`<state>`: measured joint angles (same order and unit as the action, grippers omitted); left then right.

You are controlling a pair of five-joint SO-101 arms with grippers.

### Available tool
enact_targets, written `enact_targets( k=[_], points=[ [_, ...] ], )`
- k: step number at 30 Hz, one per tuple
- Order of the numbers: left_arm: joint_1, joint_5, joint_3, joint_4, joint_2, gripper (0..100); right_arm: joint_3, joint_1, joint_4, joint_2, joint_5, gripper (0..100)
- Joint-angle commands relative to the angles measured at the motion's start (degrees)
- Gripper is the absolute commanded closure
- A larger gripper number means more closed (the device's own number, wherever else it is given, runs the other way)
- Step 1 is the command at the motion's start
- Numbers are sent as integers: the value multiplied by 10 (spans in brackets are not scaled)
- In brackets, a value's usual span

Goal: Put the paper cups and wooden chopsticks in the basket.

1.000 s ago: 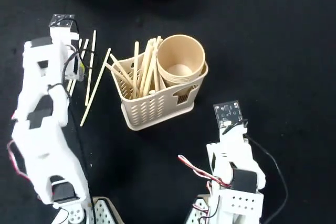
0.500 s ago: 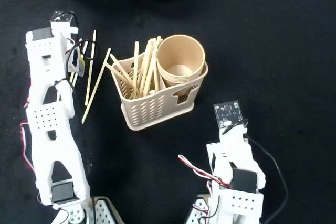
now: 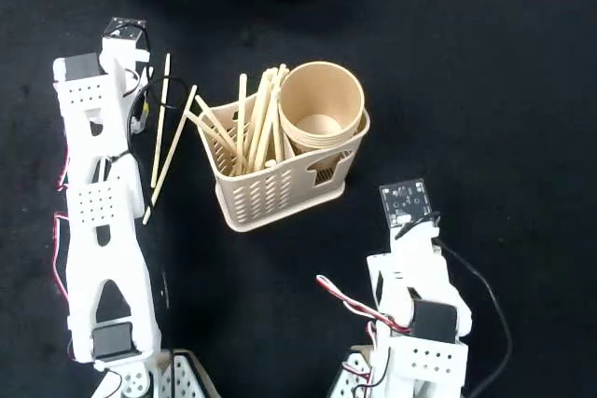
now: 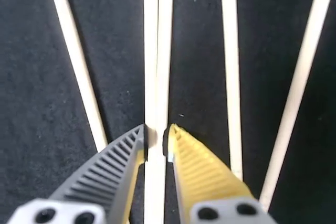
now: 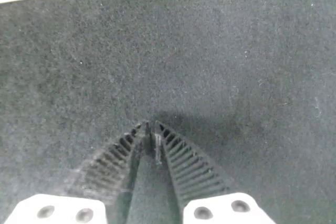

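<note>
At the left, the left tool (image 4: 156,141) is narrowed onto a pair of chopsticks (image 4: 157,51) lying side by side on the black tabletop (image 3: 485,90), one finger against each outer side. More loose chopsticks (image 4: 229,66) lie flat just beside the pair, fanned slightly apart. Right of them, near but not touching, stands the basket (image 3: 270,195). A bundle of sticks (image 3: 254,128) leans in its left part and nested paper cups (image 3: 322,90) stand upright in its right. Nearer the front, the right tool (image 5: 151,129) is closed on nothing, low over bare cloth. Open tabletop stretches to the right.
</note>
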<state>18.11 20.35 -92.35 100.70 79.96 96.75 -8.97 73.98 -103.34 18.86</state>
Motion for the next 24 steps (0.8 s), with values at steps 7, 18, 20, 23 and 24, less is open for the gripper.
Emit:
enact_targets(
  k=[7, 18, 20, 23, 24],
  points=[
    [-11, -105, 8, 4, -104, 972, -2, 6, 3, -40, 4, 985],
    [-55, -131, 283, 4, -394, 972, -2, 6, 3, -40, 4, 985],
    [-58, -131, 322, 2, -457, 971, -2, 6, 3, -40, 4, 985],
    [-58, -142, 377, 1, -547, 971, -2, 6, 3, -40, 4, 985],
    [-58, -147, 392, 1, -572, 971, -2, 6, 3, -40, 4, 985]
  ],
)
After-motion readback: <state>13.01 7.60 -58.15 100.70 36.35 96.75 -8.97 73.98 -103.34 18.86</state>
